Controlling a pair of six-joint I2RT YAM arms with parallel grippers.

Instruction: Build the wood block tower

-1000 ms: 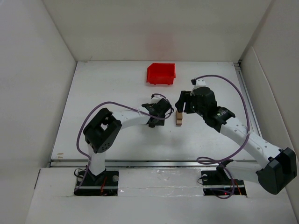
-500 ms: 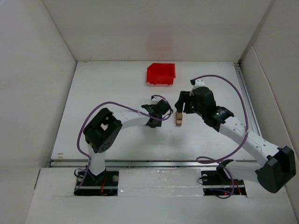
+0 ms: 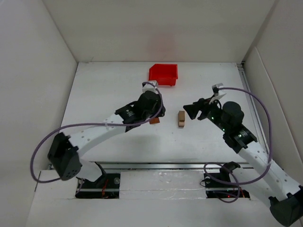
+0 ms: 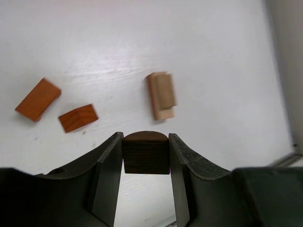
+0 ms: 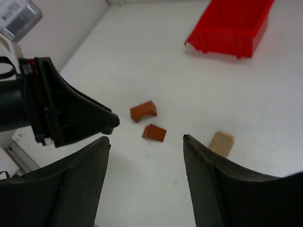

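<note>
- While the left gripper (image 4: 146, 139) is clamping the dark block (image 4: 146, 158) between both fingers, the block's rounded edge is pointing forward. I judge it is being gripped by its flat sides so that it can be lowered squarely onto another piece.
- Just ahead of those fingers and a little to their right, the tan block (image 4: 161, 94) is lying on the table (image 4: 213, 47), apart from everything else. It is probably serving as the tower's base, though I cannot tell whether it is one piece or two.
- Farther off to the fingers' left, the orange wedge (image 4: 78, 118) and the orange block (image 4: 38, 99) are lying near each other without touching, loose and probably meant for later.
- Across from it, the right gripper (image 5: 147, 144) is standing open and empty, likely hovering aside to leave room. The tan block is lying just beyond its right finger, the orange pieces ahead of the gap.
- Well beyond the right gripper, the red bin (image 5: 232, 23) is sitting at the far side.
</note>
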